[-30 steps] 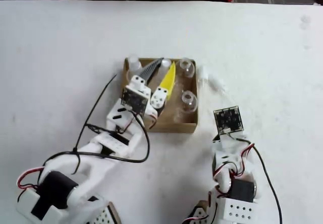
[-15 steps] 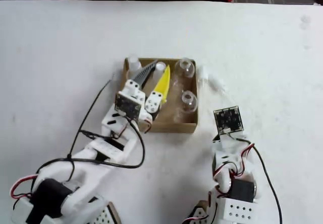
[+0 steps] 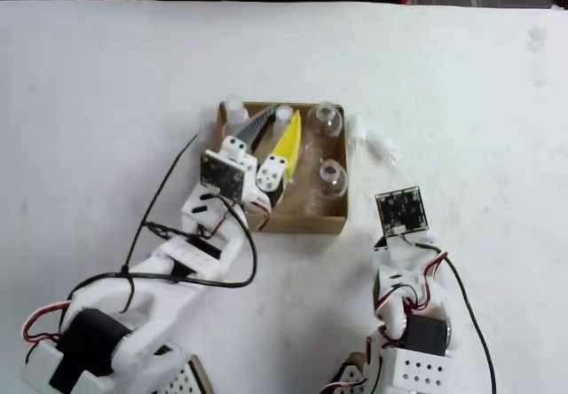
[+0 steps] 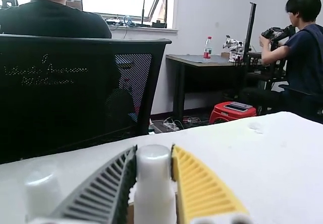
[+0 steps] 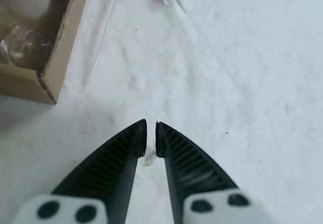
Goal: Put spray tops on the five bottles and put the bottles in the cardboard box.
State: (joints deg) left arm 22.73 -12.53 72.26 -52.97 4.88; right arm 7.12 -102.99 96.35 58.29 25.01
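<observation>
The left pincer (image 4: 154,152) pinches the white spray top (image 4: 153,183) of a bottle standing by the cardboard box's (image 3: 297,225) 12 o'clock wall, with its arm angled in from 7 o'clock. The clear bottles (image 3: 329,121) along the 3 o'clock side look uncapped, so much of the task seems left. The right pincer (image 5: 150,131), pressed nearly together and empty, hangs over the table (image 3: 461,83) at the box's 4 o'clock.

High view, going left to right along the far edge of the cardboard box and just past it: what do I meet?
corner white top → gripped white top → clear bottle → clear piece on the table
</observation>
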